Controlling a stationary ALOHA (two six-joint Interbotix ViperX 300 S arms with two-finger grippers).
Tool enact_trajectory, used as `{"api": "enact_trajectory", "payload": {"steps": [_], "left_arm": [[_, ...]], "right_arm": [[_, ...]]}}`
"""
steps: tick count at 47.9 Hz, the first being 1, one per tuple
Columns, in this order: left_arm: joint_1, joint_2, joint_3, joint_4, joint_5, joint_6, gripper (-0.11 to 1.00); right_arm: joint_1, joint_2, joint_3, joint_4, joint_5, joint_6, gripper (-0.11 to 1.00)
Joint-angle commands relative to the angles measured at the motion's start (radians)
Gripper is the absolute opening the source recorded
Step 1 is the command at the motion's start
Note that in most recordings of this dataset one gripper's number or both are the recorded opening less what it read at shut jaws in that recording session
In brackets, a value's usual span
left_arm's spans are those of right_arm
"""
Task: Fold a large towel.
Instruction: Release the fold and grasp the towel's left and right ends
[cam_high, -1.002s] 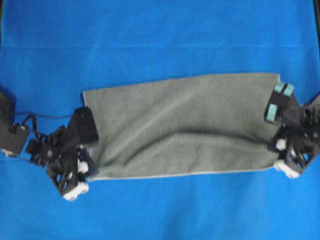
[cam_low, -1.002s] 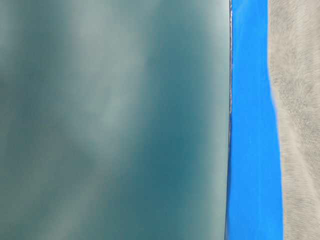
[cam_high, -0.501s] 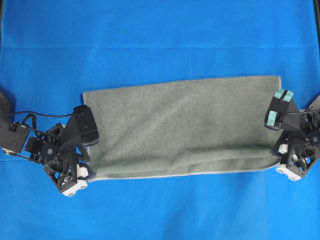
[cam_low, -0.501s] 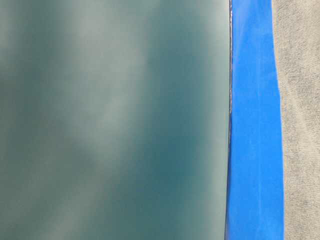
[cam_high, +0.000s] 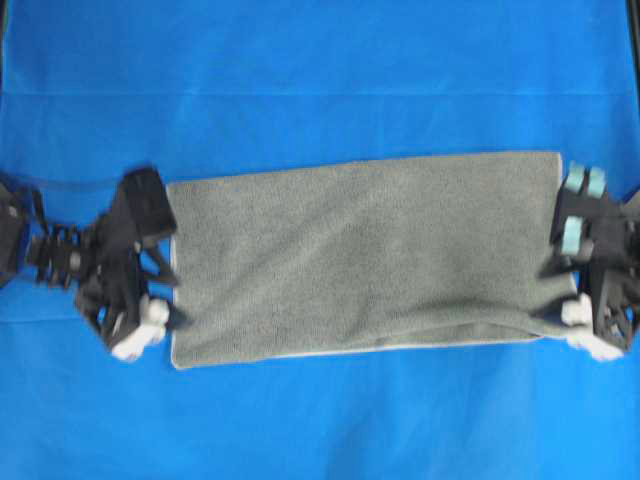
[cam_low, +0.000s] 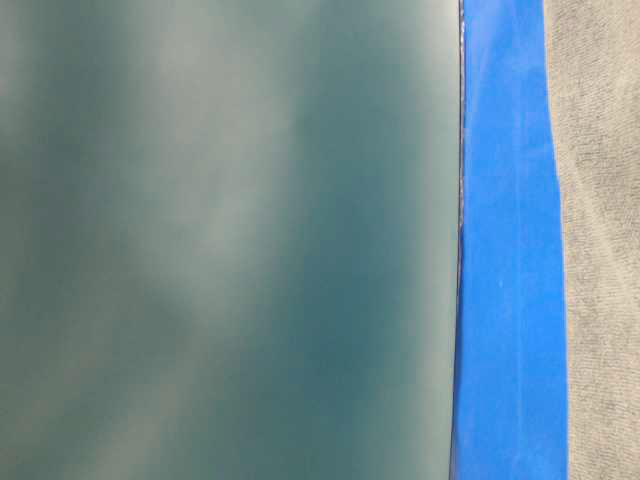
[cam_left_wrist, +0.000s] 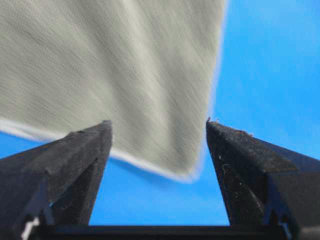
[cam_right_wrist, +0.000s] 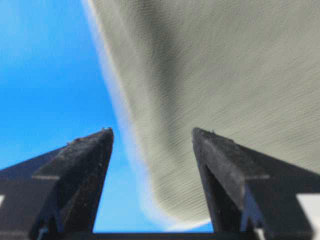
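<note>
Towel (cam_left_wrist: 125, 65) corner between spread left tool (cam_left_wrist: 159, 125) tips, wrist view only.

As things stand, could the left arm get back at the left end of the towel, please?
Probably yes. The left gripper is open just off the towel, whose near corner lies flat on the blue sheet ahead of the jaws, with nothing between them.
</note>
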Motion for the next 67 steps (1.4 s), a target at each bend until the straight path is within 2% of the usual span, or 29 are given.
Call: {"api": "enact_trajectory", "payload": {"steps": [1, 7, 13, 18, 22, 29, 35, 40, 45, 48, 51, 54, 59, 62, 67], "left_arm": [[0.104, -0.025, 0.000, 0.005, -0.003, 0.064, 0.72], [0.236, -0.009, 0.009, 0.005, -0.023, 0.204, 0.72], [0.313, 0.031, 0.025, 0.005, -0.087, 0.331, 0.72], [0.356, 0.080, 0.034, 0.005, -0.153, 0.428, 0.72], [0.383, 0.124, 0.028, 0.005, -0.183, 0.503, 0.72], [0.434, 0.193, 0.028, 0.002, -0.198, 0.594, 0.72], [0.449, 0.253, 0.023, -0.002, -0.204, 0.612, 0.72], [0.442, 0.273, 0.015, -0.002, -0.193, 0.612, 0.72], [0.440, 0.276, 0.011, -0.002, -0.173, 0.624, 0.67], [0.439, 0.275, 0.009, -0.002, -0.150, 0.626, 0.58], [0.439, 0.275, 0.009, -0.002, -0.126, 0.627, 0.41], [0.439, 0.275, 0.009, -0.003, -0.103, 0.627, 0.24], [0.440, 0.273, 0.008, -0.002, -0.058, 0.621, 0.03], [0.439, 0.267, -0.002, -0.005, -0.023, 0.614, 0.03], [0.431, 0.236, -0.021, -0.006, 0.057, 0.612, 0.03]], "right_arm": [[-0.086, -0.018, -0.020, -0.094, 0.048, 0.002, 0.64], [-0.247, -0.015, -0.012, -0.189, 0.155, 0.000, 0.64], [-0.344, 0.005, 0.021, -0.276, 0.144, 0.000, 0.64], [-0.407, 0.043, 0.063, -0.308, 0.081, -0.002, 0.64], [-0.454, 0.077, 0.095, -0.316, 0.008, -0.003, 0.64], [-0.554, 0.153, 0.141, -0.331, -0.150, -0.002, 0.65], [-0.607, 0.232, 0.126, -0.331, -0.207, -0.003, 0.65], [-0.618, 0.293, 0.094, -0.330, -0.215, -0.002, 0.64], [-0.629, 0.353, 0.077, -0.331, -0.224, -0.002, 0.64], [-0.634, 0.388, 0.075, -0.331, -0.242, -0.005, 0.63], [-0.634, 0.417, 0.077, -0.333, -0.270, -0.012, 0.60], [-0.634, 0.428, 0.078, -0.333, -0.296, -0.012, 0.48], [-0.634, 0.420, 0.080, -0.328, -0.322, -0.009, 0.21], [-0.632, 0.410, 0.080, -0.325, -0.325, -0.006, 0.05], [-0.620, 0.359, 0.071, -0.304, -0.298, -0.006, 0.05]]}}
